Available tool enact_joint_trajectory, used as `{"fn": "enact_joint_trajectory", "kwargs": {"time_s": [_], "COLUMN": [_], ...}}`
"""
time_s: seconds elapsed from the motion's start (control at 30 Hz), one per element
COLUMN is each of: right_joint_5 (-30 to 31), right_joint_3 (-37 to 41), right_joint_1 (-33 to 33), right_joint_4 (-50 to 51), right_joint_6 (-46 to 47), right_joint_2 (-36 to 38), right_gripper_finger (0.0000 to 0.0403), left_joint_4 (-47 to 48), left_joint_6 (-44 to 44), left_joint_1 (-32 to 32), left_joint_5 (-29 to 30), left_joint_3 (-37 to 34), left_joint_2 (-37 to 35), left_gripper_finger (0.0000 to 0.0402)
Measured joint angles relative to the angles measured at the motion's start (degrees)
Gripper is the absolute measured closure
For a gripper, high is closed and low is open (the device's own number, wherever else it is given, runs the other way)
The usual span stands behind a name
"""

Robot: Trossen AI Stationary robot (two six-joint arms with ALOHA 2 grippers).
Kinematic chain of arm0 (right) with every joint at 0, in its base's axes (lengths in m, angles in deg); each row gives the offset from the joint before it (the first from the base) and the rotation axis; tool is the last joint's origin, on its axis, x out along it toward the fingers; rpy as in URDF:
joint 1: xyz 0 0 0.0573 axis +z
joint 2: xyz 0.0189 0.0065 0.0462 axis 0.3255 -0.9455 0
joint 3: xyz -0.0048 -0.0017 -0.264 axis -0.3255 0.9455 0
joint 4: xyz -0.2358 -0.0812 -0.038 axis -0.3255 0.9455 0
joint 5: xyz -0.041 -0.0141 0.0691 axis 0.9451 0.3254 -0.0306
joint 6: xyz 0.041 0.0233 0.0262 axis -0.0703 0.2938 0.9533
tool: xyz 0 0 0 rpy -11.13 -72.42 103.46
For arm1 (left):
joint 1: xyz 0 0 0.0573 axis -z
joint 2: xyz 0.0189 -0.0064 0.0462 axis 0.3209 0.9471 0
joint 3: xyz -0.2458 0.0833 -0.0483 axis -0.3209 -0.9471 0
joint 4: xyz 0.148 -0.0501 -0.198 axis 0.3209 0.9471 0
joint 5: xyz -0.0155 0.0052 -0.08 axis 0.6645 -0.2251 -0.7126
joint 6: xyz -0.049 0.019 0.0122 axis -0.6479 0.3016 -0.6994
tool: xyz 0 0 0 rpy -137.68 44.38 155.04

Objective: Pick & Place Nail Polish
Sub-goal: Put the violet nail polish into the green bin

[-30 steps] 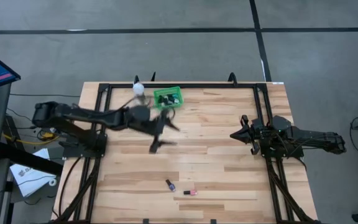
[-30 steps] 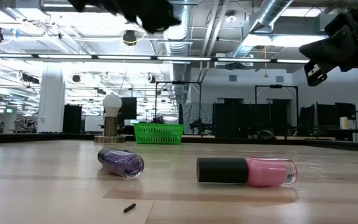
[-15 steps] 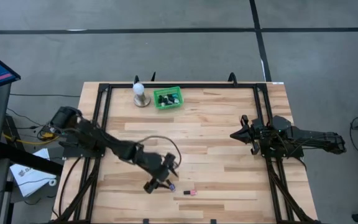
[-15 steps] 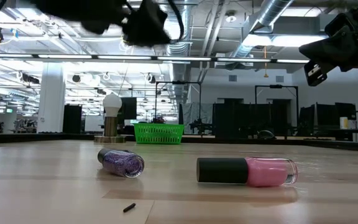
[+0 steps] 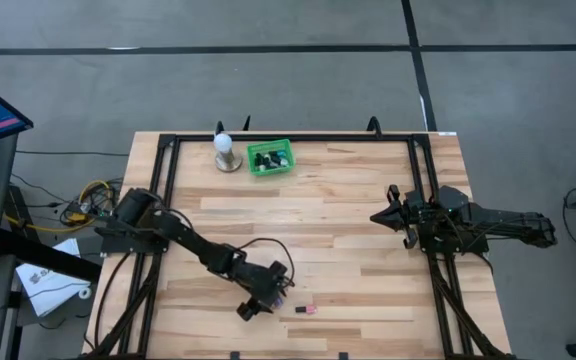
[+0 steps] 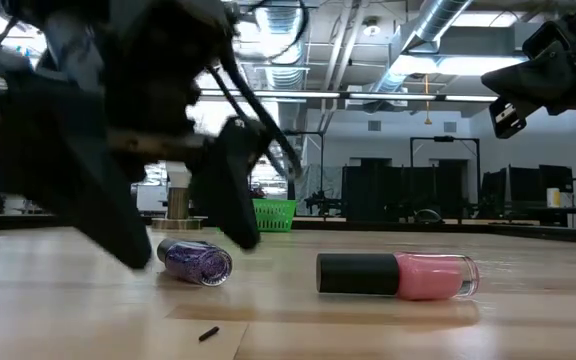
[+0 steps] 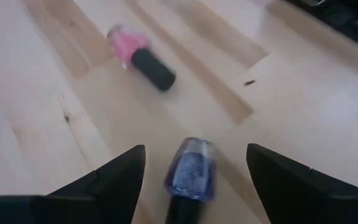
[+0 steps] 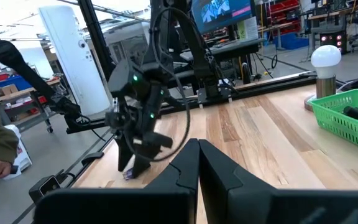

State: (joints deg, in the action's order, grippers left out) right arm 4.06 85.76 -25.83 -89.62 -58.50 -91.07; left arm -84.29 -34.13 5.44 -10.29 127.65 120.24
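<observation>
Purple nail polish [image 7: 190,167] lies on its side low in the frame centre, between my spread left jaws.
Light, hard, rounded glass, likely to roll; I'd pinch across its body. Pink bottle [image 6: 398,275] lies nearby. My right jaws are pressed together, idle.

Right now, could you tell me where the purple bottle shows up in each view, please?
High view: purple bottle near the front edge, under the left claw.
Low view: lying left of centre.
Left wrist view: between the fingers.
Right wrist view: a purple speck at the left arm's foot.
Shared landmark: the pink bottle beside it.
</observation>
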Motion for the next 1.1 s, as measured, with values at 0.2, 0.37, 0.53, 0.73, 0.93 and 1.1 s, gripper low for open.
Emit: {"fn": "enact_joint_trajectory", "kwargs": {"time_s": [0.2, 0.37, 0.53, 0.73, 0.93, 1.1], "right_joint_5": [0.00, -0.01, 0.00, 0.00, 0.00, 0.00], "right_joint_3": [-0.02, 0.00, -0.02, -0.01, 0.00, -0.02], "right_joint_1": [0.00, -0.01, 0.00, -0.01, -0.02, 0.00], "right_joint_4": [0.02, 0.01, 0.00, 0.01, 0.01, 0.00], "right_joint_6": [0.00, 0.00, 0.00, 0.00, 0.00, 0.00], "right_joint_2": [-0.02, -0.02, -0.02, -0.02, -0.02, -0.02], "right_gripper_finger": [0.0403, 0.0403, 0.0403, 0.0403, 0.0403, 0.0403], "left_joint_4": [-2.29, -10.80, -21.27, -23.53, -23.79, -21.99], "left_joint_6": [-4.56, -8.86, -12.58, -12.84, -13.17, -17.00], "left_joint_1": [-0.85, -0.85, -0.69, -0.17, -0.19, -1.51], "left_joint_5": [-2.60, -2.60, -0.53, 1.09, 2.21, 4.92], "left_joint_3": [-0.15, -4.47, -9.82, -11.80, -11.87, -12.22], "left_joint_2": [3.70, 5.56, 5.92, 5.89, 5.67, 2.93], "left_gripper_finger": [0.0131, 0.0169, 0.0215, 0.0276, 0.0292, 0.0292]}}
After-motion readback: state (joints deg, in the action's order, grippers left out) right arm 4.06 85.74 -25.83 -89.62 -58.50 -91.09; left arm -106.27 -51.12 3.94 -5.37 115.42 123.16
